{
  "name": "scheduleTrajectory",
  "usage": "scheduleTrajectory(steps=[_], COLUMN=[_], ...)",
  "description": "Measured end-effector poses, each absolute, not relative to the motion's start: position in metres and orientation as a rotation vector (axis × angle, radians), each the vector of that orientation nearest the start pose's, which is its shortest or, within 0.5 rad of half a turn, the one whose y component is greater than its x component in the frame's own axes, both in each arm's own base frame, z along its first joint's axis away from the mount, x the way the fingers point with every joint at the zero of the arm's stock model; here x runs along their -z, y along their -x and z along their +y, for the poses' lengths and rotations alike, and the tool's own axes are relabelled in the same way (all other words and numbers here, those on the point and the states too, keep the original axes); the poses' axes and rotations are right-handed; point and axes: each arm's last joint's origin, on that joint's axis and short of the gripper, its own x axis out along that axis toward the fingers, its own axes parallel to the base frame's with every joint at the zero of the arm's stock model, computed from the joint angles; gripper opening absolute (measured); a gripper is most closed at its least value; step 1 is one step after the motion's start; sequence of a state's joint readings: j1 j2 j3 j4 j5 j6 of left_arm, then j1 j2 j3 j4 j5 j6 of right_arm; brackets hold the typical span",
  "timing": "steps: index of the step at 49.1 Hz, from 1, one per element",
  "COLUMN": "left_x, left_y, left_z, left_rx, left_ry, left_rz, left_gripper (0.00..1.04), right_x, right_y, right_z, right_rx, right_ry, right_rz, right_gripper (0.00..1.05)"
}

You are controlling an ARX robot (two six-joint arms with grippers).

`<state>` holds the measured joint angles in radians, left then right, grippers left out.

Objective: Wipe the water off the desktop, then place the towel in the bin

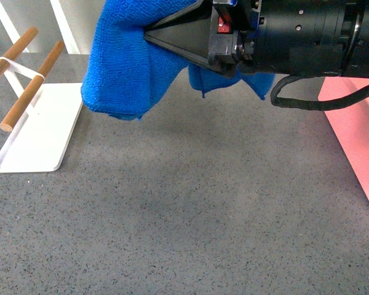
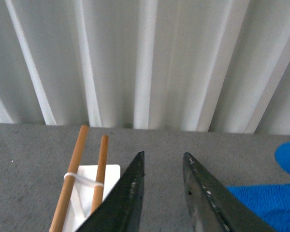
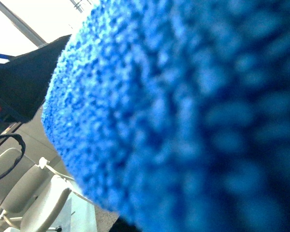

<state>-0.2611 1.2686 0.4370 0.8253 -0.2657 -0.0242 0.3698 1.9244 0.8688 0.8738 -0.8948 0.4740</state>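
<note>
My right gripper (image 1: 155, 34) reaches in from the right at the top of the front view. It is shut on the towel (image 1: 132, 58), a bright blue cloth that hangs in folds above the desktop (image 1: 190, 209). In the right wrist view the towel (image 3: 183, 121) fills almost the whole picture and hides the jaws. The bin (image 1: 357, 135), salmon pink, stands at the right edge below my right arm. My left gripper (image 2: 164, 157) is open and empty above the desktop (image 2: 164, 140), with the towel (image 2: 266, 203) beside it. I cannot make out any water on the desktop.
A flat white tray (image 1: 40, 132) with two wooden rods (image 1: 31, 86) stands at the left; it also shows in the left wrist view (image 2: 84, 186). A black cable (image 1: 320, 98) loops under my right arm. White pleated curtains (image 2: 145, 63) stand behind the desktop.
</note>
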Motion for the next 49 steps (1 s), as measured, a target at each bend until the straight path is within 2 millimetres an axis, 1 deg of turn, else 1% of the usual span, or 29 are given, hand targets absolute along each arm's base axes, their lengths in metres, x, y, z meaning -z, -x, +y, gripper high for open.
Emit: scheduleTrajectory(steps=[1,3,5,7,17,26,35,41,43,47,49], left_x=[-0.213,-0.207,-0.205,-0.203,-0.190,-0.182,-0.178,-0.175,-0.174,-0.167,-0.167], left_y=[-0.238,-0.230,-0.226,-0.220,-0.191,-0.171,-0.161,-0.152,-0.149,-0.144,-0.143], left_z=[-0.055,-0.050,-0.047,-0.044,-0.025,-0.016,-0.012,-0.002,-0.001,0.000,0.000], left_rx=[-0.004,0.004,0.005,0.012,0.001,0.008,0.005,0.005,0.000,-0.002,0.000], left_ry=[0.020,0.015,0.015,0.013,0.007,0.007,0.007,0.007,0.007,0.007,0.007], left_rz=[0.009,0.017,0.017,0.014,0.007,0.008,0.010,0.009,0.008,-0.003,-0.002], left_gripper=[0.24,0.15,0.11,0.04,0.04,0.04,0.04,0.04,0.04,0.04,0.04], right_x=[-0.152,-0.151,-0.151,-0.151,-0.149,-0.152,-0.152,-0.151,-0.150,-0.150,-0.150], right_y=[-0.336,-0.335,-0.335,-0.335,-0.336,-0.335,-0.334,-0.334,-0.333,-0.333,-0.332], right_z=[0.155,0.155,0.156,0.155,0.151,0.151,0.151,0.150,0.150,0.150,0.150], right_rx=[-1.194,-1.197,-1.198,-1.197,-1.182,-1.183,-1.175,-1.165,-1.163,-1.151,-1.150], right_ry=[-0.457,-0.455,-0.454,-0.453,-0.444,-0.428,-0.421,-0.411,-0.407,-0.396,-0.393], right_rz=[0.485,0.489,0.491,0.493,0.503,0.501,0.510,0.528,0.532,0.543,0.544], right_gripper=[0.05,0.05,0.05,0.05,0.05,0.05,0.05,0.05,0.05,0.05,0.05])
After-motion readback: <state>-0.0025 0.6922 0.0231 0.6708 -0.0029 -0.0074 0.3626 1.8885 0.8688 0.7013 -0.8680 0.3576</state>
